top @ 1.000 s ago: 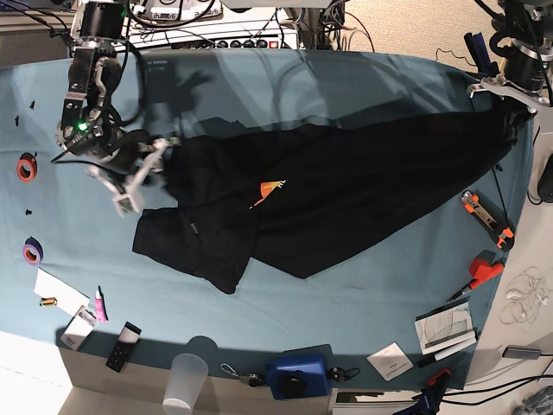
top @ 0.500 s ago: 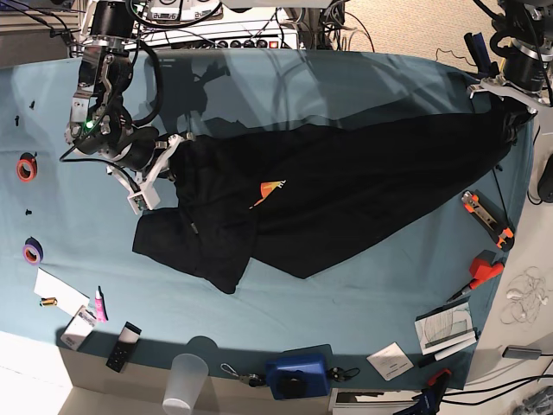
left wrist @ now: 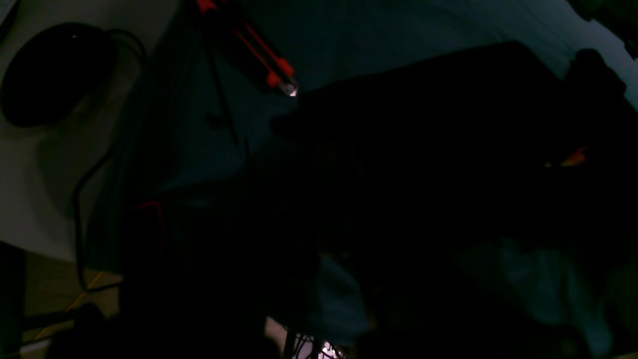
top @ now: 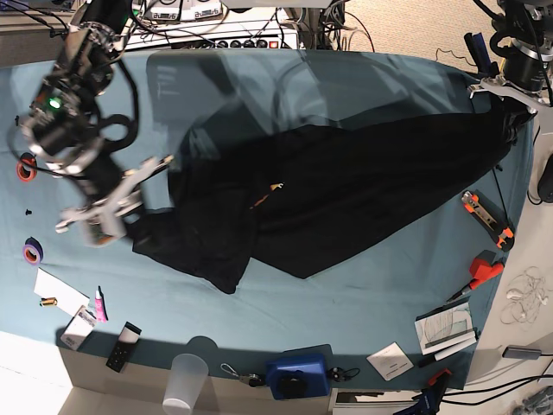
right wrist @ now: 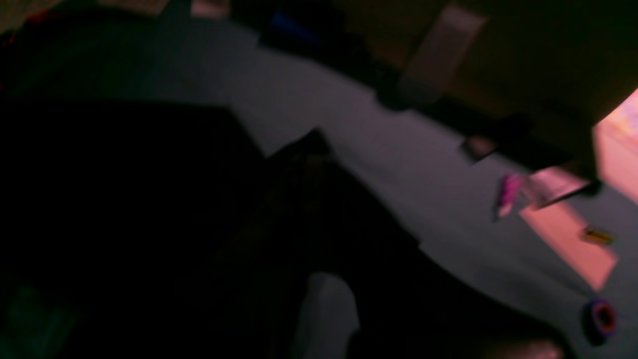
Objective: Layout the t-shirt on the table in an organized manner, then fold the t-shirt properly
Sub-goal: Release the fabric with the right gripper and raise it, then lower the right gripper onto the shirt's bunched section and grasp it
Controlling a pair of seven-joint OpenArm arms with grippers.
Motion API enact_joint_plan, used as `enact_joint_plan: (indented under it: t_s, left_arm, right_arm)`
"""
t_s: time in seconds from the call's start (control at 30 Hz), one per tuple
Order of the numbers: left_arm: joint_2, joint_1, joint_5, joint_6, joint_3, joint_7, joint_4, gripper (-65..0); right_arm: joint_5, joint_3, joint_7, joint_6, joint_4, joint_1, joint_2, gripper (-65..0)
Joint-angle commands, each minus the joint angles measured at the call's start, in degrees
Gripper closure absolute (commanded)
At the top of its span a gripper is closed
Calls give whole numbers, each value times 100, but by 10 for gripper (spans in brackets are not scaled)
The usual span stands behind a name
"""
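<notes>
The t-shirt [top: 346, 186] is lying crumpled on the table [top: 363, 82], not yet folded, only the left end effector pinching its edge.

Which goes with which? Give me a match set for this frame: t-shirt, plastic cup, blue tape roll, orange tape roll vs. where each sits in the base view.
Things:
1. t-shirt
2. plastic cup
3. purple-blue tape roll
4. orange tape roll

Places in the base view:
A. near edge, beyond the teal cloth
B. spread across the middle toward the far right corner
C. left edge, the farther roll
D. left edge, the nearer roll

Pairs: 1-B, 2-A, 3-D, 4-C
</notes>
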Motion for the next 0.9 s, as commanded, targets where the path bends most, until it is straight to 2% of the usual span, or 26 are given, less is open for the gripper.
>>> enact_joint_plan:
  t_s: [0.0, 0.1, 0.3, 0.47, 0.6, 0.7, 0.77, 0.87]
  left_arm:
    - [-46, 17, -107, -20, -33, -131, 94, 0]
    - [-44, 52, -186, -9, -37, 44, 98, 0]
    - [-46, 483, -691, 39, -37, 50, 129, 0]
    - [-48, 505, -688, 42, -37, 48, 129, 0]
    - [-46, 507, -688, 42, -37, 50, 129, 0]
    - [-48, 505, -688, 35, -37, 48, 129, 0]
    - [-48, 505, -688, 7, -37, 48, 129, 0]
    - [-46, 505, -691, -20, -35, 48, 129, 0]
  right_arm:
    - [31, 146, 118, -15, 87, 61, 66, 0]
    - [125, 621, -13, -76, 87, 48, 66, 0]
    - [557, 1749, -216, -70, 85, 48, 66, 0]
    - [680, 1860, -520, -63, 76, -20, 44, 0]
    - [649, 1683, -492, 127, 76, -380, 42, -17]
    - [651, 1274, -494, 190, 76, -846, 42, -188]
    - [575, 782, -605, 214, 76, -1071, 52, -203]
    - [-396, -221, -535, 203, 76, -1139, 151, -202]
